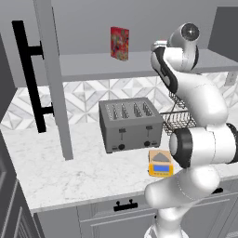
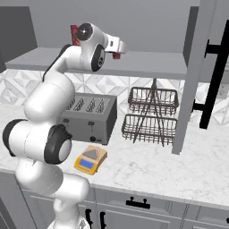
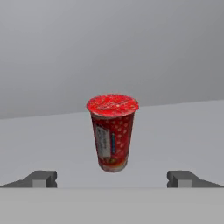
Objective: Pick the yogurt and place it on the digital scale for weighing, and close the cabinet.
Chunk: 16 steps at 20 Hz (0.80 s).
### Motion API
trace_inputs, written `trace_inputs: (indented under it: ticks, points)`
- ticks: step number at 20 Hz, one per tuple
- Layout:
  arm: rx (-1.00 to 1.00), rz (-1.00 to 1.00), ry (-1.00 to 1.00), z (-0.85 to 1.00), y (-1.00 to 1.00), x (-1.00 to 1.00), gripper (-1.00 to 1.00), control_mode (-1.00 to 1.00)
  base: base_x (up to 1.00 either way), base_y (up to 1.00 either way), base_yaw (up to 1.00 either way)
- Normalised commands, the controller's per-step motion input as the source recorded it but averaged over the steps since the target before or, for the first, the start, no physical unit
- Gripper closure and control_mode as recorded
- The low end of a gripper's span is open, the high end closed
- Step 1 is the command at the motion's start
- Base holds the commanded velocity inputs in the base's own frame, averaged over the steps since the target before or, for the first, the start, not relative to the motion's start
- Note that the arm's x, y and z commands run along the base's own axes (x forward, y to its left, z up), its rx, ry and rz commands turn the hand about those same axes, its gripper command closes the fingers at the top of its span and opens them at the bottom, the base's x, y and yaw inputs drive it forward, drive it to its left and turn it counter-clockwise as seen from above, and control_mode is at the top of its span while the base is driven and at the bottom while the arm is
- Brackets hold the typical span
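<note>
Yogurt (image 3: 112, 133) stands upright on the grey cabinet shelf (image 3: 175, 131) in the hand view, straight ahead of the gripper (image 3: 112, 179) and centred between its two dark fingertips (image 3: 41, 178). The jaws stand wide apart, one to each side of the cup, and neither tip touches it. The cup shows a red dotted lid and a label with dark markings down its side.

In the left base view, the arm reaches up to the open cabinet (image 1: 51, 79), whose door with its long black handle (image 1: 29, 76) is swung out well to the left of the hand. A flat red box (image 1: 119, 42) stands on the shelf to the left of the hand. Below the hand, on the marble counter (image 1: 56, 167), sit a grey toaster (image 1: 130, 123) and, nearer the robot, the yellow scale (image 1: 161, 163), in plain view beside the arm. A wire rack (image 1: 179, 118) stands behind the arm.

In the right base view, the hand (image 2: 117, 46) points into the shelf, with a sliver of red just beyond it. The scale (image 2: 90, 159) lies far below, beside the toaster (image 2: 89, 117). The wire rack (image 2: 151, 116) and the other open door's handle (image 2: 214, 80) are off to the right.
</note>
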Motion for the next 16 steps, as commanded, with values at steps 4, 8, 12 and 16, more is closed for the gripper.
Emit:
trace_inputs:
  ticks: [4, 8, 12, 16]
  points:
    - [0.0, 0.0, 0.0, -0.02, -0.08, 0.39, -1.0, -1.0, 0.0, 0.0, 0.0]
    - [0.0, 0.0, 0.0, -0.06, 0.0, 0.36, -1.0, -1.0, 0.0, 0.0, 0.0]
    - [0.0, 0.0, 0.0, -0.09, 0.0, 0.36, -1.0, -1.0, 0.0, 0.0, 0.0]
    - [0.0, 0.0, 0.0, -0.12, -0.01, 0.33, -1.0, -1.0, 0.0, 0.0, 0.0]
